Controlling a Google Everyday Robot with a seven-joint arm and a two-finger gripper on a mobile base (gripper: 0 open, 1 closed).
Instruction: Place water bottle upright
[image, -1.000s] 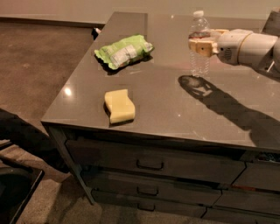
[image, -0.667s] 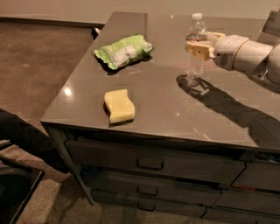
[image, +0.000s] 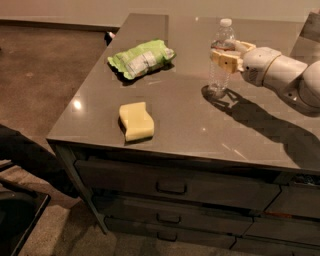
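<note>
The water bottle (image: 220, 56) is a small clear ribbed bottle with a white cap. It stands upright at the right of the grey table top (image: 190, 115), its base on or just at the surface. My gripper (image: 224, 54) comes in from the right on a white arm and is shut on the bottle around its middle, where the label sits.
A green snack bag (image: 141, 57) lies at the back left of the table. A yellow sponge (image: 135, 121) lies near the front left. Drawers with dark handles (image: 171, 188) run below the front edge. Brown carpet lies to the left.
My gripper has lowered the bottle and moved it slightly left. The bottle's base now meets its shadow on the table.
</note>
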